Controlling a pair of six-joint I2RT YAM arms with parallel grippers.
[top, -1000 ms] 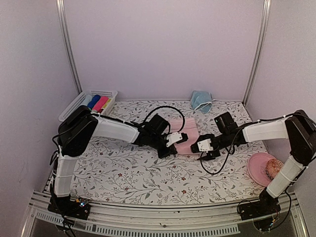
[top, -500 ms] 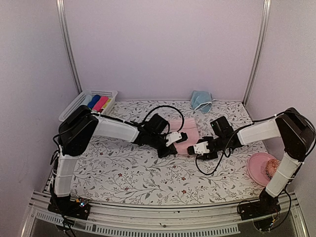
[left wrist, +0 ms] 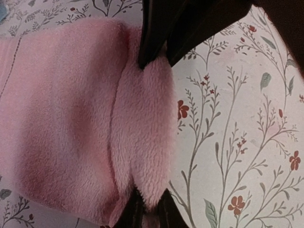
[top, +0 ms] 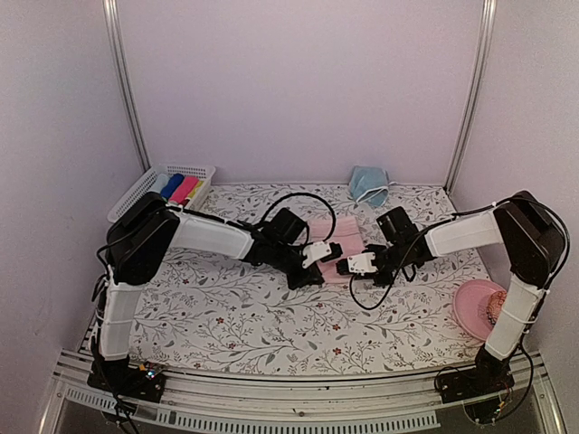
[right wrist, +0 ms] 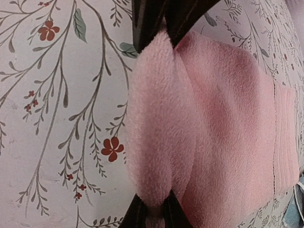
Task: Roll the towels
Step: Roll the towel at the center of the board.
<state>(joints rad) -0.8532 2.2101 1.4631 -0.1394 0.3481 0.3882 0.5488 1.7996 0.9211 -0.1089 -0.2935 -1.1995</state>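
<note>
A pink towel (top: 342,237) lies flat on the flowered table, and its near edge is turned up into a thick fold (left wrist: 145,128). My left gripper (top: 322,256) pinches one end of that fold; in the left wrist view its fingertips (left wrist: 148,209) are shut on the pile. My right gripper (top: 349,267) pinches the other end, its tips (right wrist: 154,211) closed on the same fold (right wrist: 152,128). Each wrist view shows the other gripper's black fingers at the top, the right one's (left wrist: 156,45) and the left one's (right wrist: 149,23). The rest of the towel (right wrist: 232,123) lies spread out beyond the fold.
At the back left stands a white basket (top: 136,192) holding rolled towels in blue, pink and yellow. A light blue cloth (top: 369,185) lies by the back wall. A pink plate (top: 472,307) sits near the right arm's base. A black cable (top: 384,303) loops under the right wrist.
The right gripper has moved left to the towel's near edge and closed on the fold. The left gripper has kept its place on the fold.
</note>
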